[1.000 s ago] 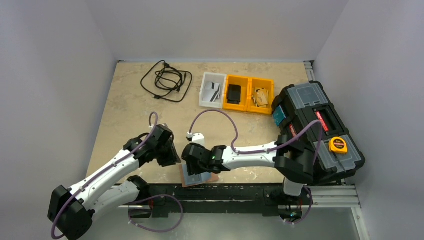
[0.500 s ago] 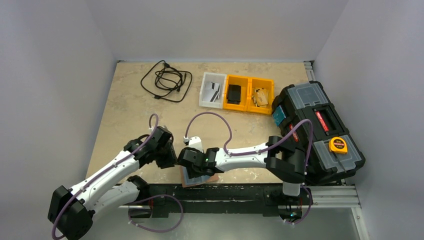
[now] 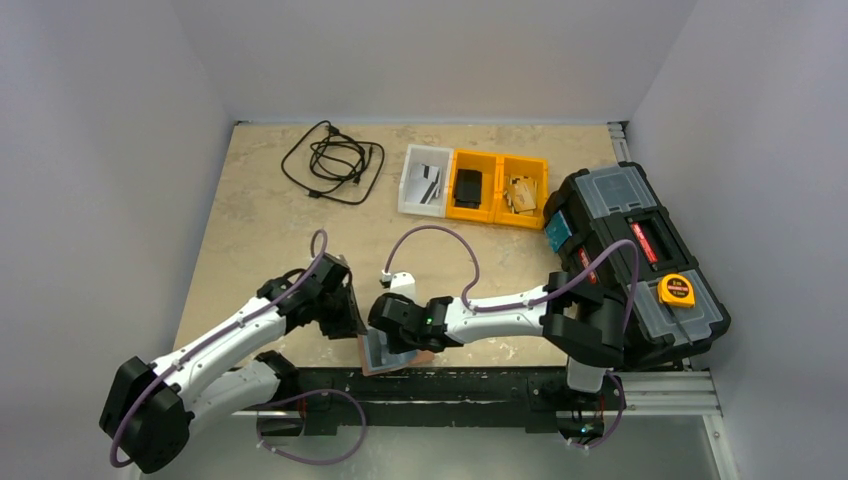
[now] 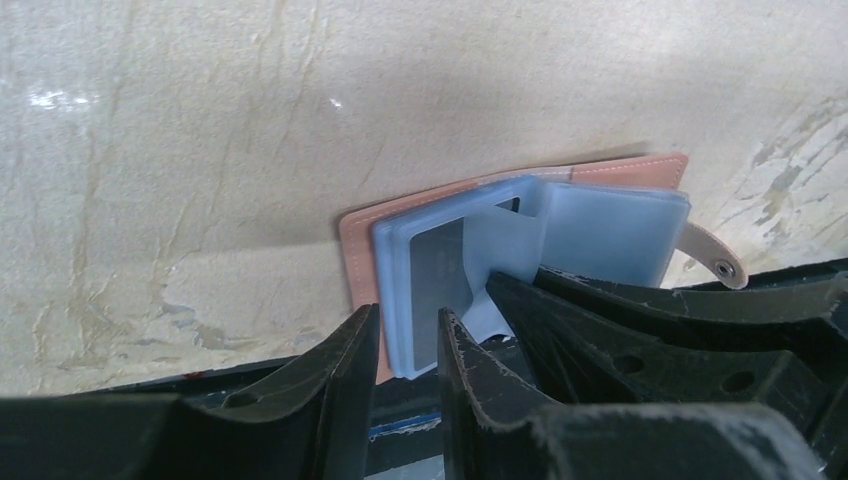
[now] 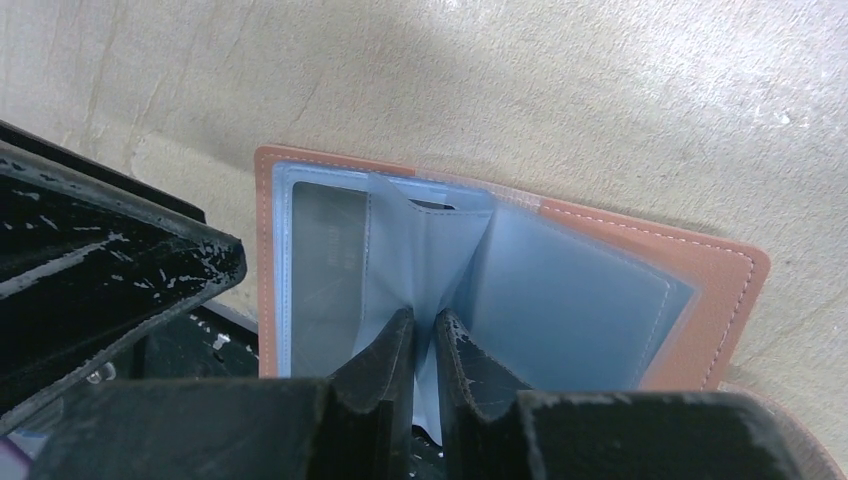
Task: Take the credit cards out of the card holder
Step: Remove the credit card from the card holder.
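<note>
Beige marbled tabletop (image 3: 250,230) inside white walls. A coiled black cable (image 3: 335,160) lies at the far left, a row of three small bins (image 3: 495,190) sits far centre, and a black toolbox (image 3: 610,215) stands at the right with a yellow tape measure (image 3: 676,290) on its lid. The card holder (image 4: 352,255) lies open and flat at the tabletop's near edge, between the two arms, with pale blue plastic sleeves (image 4: 610,225) fanned out from its spine. A grey card (image 5: 325,260) sits inside the flat sleeve on one side, not withdrawn. The right claw (image 5: 425,322) is clenched on one upright sleeve (image 5: 430,250), the thin film pinched between its tips. The left claw (image 4: 408,318) is at the holder's near corner, fingers a narrow gap apart with the sleeve stack's edge below that gap. It grips nothing yet. The snap strap (image 4: 715,258) lies loose beside the cover.
</note>
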Controlling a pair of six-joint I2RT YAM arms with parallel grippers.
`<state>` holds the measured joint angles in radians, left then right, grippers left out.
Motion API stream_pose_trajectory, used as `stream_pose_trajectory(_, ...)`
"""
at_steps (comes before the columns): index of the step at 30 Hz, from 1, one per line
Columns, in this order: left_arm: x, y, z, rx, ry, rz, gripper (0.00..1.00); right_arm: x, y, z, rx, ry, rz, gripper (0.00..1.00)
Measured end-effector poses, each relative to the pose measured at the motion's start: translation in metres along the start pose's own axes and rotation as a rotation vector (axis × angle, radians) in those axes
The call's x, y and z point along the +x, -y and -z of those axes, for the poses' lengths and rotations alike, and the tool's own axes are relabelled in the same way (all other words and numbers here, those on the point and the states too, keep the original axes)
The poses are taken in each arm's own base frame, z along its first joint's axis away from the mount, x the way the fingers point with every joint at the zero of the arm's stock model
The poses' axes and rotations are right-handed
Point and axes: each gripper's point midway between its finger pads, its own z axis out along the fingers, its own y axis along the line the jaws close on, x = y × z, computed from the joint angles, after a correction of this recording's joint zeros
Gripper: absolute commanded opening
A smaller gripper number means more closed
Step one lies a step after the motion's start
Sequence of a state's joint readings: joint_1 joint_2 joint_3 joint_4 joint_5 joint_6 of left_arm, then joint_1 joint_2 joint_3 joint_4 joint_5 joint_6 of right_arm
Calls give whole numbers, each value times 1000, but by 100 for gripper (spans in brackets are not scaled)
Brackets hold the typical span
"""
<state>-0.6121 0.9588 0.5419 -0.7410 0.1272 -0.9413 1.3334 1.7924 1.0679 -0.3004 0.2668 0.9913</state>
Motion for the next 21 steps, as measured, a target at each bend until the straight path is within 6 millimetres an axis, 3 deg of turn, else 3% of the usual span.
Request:
stream_pose_trajectory(12, 24, 15, -22, -1, -95, -112, 29, 1, 1, 0, -125, -7, -100, 12)
stream_pose_trajectory(21, 22, 27, -32, 31, -110, -111, 28, 2, 1, 0, -197, -10, -143, 12)
